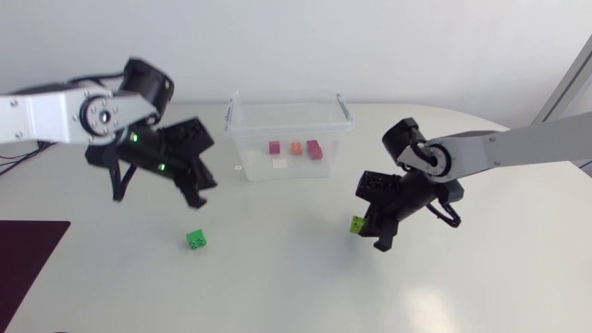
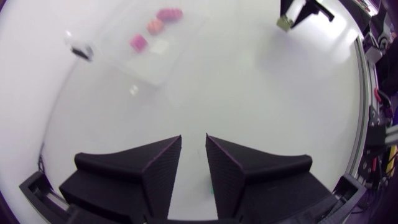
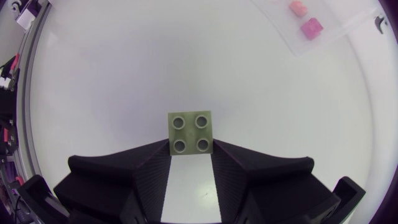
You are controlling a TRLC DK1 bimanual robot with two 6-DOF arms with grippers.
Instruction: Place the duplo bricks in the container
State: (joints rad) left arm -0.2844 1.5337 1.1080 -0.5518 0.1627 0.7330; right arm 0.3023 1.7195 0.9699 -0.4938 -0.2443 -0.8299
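Black right fingers [image 3: 146, 174] around olive brick [image 3: 190, 132]

container [image 1: 289, 109] at the table [image 1: 277, 291] rear edge, midway along | several bricks [image 1: 296, 147] in it, on its floor | loose brick [image 1: 196, 240] on table before container, leftward | left gripper [image 1: 197, 188] over table, left of container, behind loose brick | right gripper [image 1: 372, 233] before container's right corner, held brick [image 1: 357, 224] between its fingers | mat [image 1: 26, 259] on left edge, near front corner

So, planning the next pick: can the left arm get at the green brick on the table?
Probably yes: the left gripper is open and empty, the green brick lies alone on the table near it, and the right gripper is well off to the side.
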